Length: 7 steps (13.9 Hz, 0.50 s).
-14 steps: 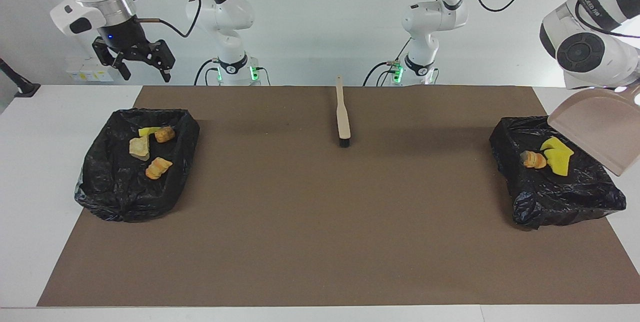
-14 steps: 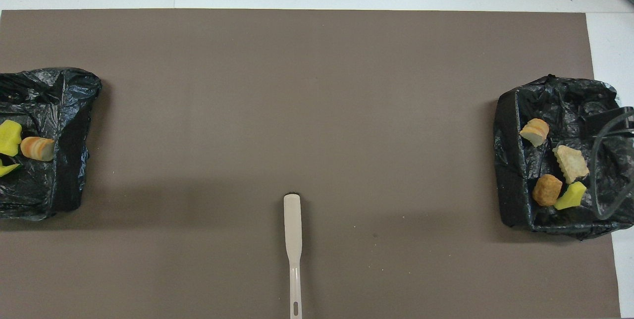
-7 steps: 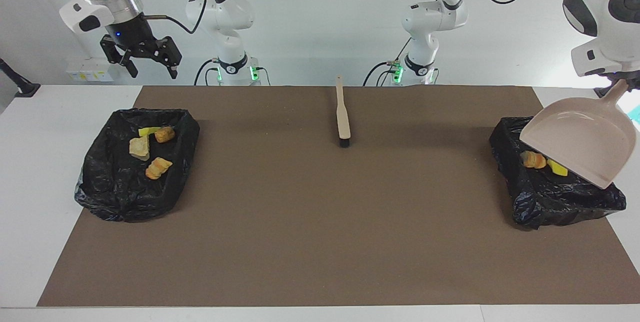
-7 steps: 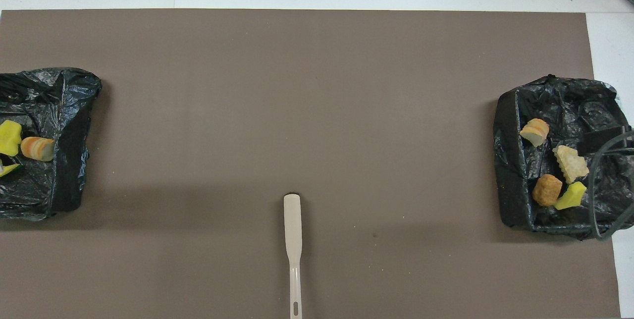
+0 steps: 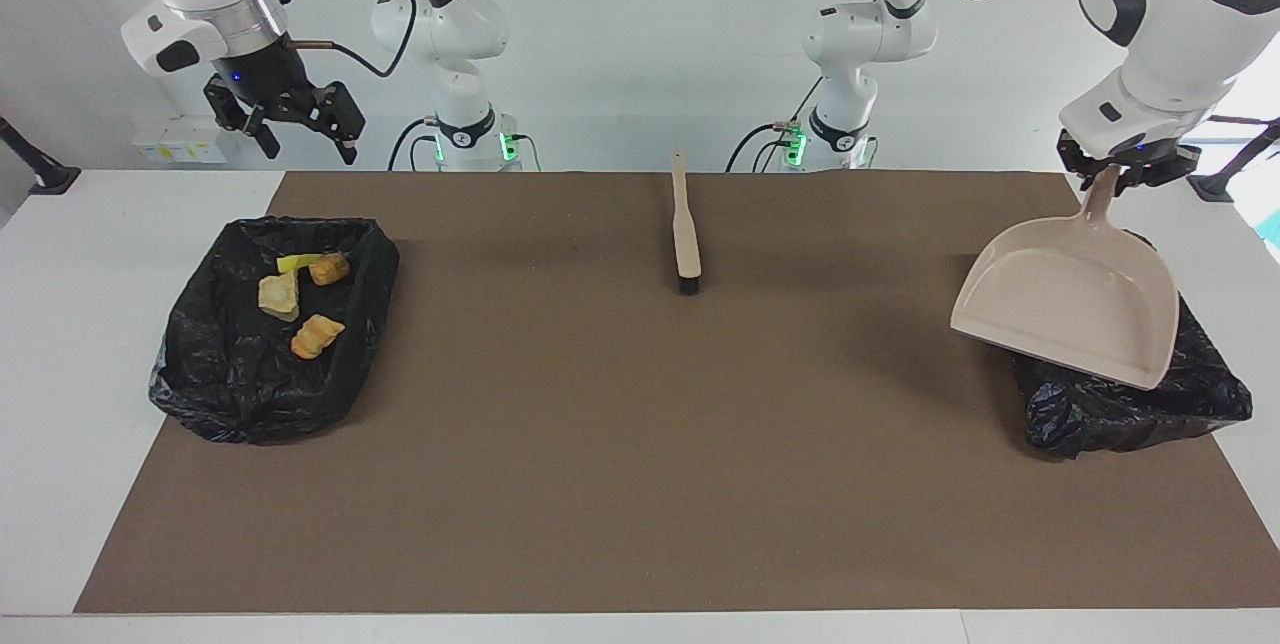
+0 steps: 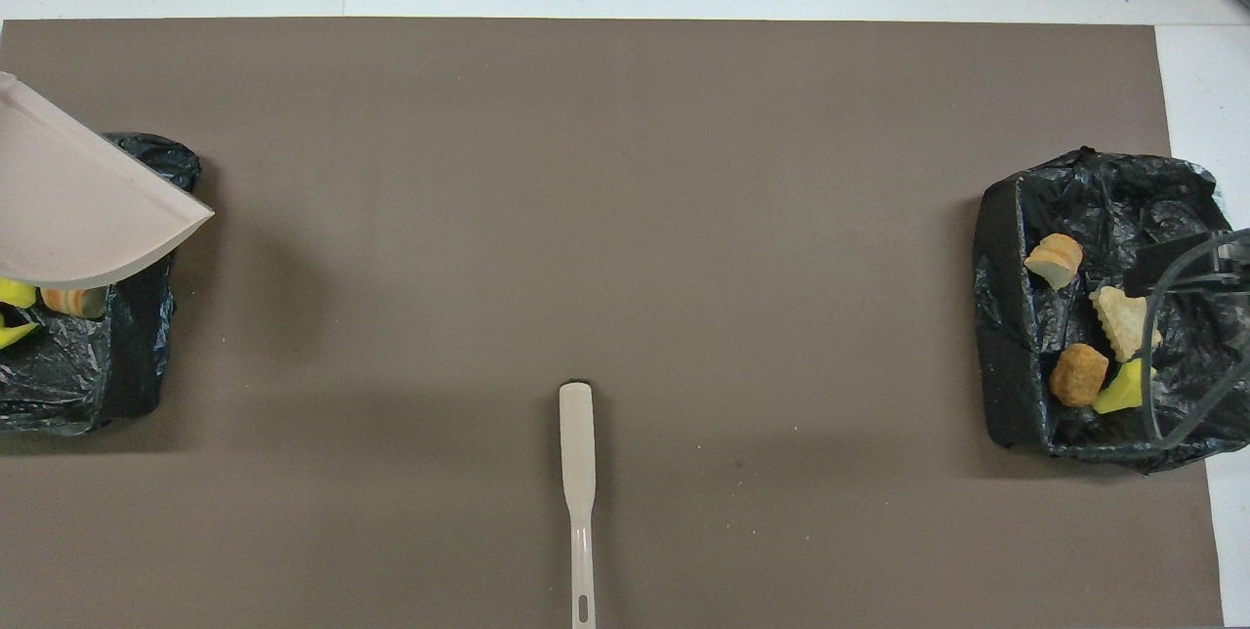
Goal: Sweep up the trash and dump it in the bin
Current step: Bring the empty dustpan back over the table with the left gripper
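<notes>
My left gripper fingers clamp the dustpan handle over the bin; right gripper fingers apart.

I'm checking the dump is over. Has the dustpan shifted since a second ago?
Yes. The dustpan, held by the left gripper, has swung from the table's end toward the brush, now covering the bin.

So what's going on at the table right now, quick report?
Left gripper shut on dustpan handle, pan over bin. Right gripper open, waiting above other bin. Trash binned. Brush lies idle.
</notes>
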Each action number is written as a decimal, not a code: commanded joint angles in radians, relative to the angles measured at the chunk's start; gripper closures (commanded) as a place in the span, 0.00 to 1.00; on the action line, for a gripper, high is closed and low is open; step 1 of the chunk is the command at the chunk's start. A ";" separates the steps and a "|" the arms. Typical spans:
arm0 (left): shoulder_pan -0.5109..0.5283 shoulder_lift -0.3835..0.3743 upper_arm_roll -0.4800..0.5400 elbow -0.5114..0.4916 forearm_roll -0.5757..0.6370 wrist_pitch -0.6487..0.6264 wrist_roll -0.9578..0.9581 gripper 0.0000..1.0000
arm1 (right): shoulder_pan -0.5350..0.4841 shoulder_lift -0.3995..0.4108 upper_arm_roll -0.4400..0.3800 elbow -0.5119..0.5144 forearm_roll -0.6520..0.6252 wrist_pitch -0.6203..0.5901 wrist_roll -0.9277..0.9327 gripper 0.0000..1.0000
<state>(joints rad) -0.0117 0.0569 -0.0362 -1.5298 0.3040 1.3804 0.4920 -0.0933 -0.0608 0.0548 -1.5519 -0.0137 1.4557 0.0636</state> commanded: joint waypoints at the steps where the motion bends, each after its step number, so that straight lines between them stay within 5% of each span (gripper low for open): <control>1: -0.111 -0.028 0.012 -0.073 -0.109 0.041 -0.140 1.00 | 0.001 -0.001 0.005 0.009 0.014 -0.008 0.019 0.00; 7: -0.350 0.043 0.010 -0.124 -0.190 0.261 -0.511 1.00 | -0.002 0.001 0.004 0.009 0.012 -0.008 0.019 0.00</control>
<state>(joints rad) -0.3084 0.0842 -0.0469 -1.6378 0.1466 1.5732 0.0568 -0.0935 -0.0608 0.0554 -1.5518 -0.0137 1.4557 0.0638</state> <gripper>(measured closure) 0.678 0.000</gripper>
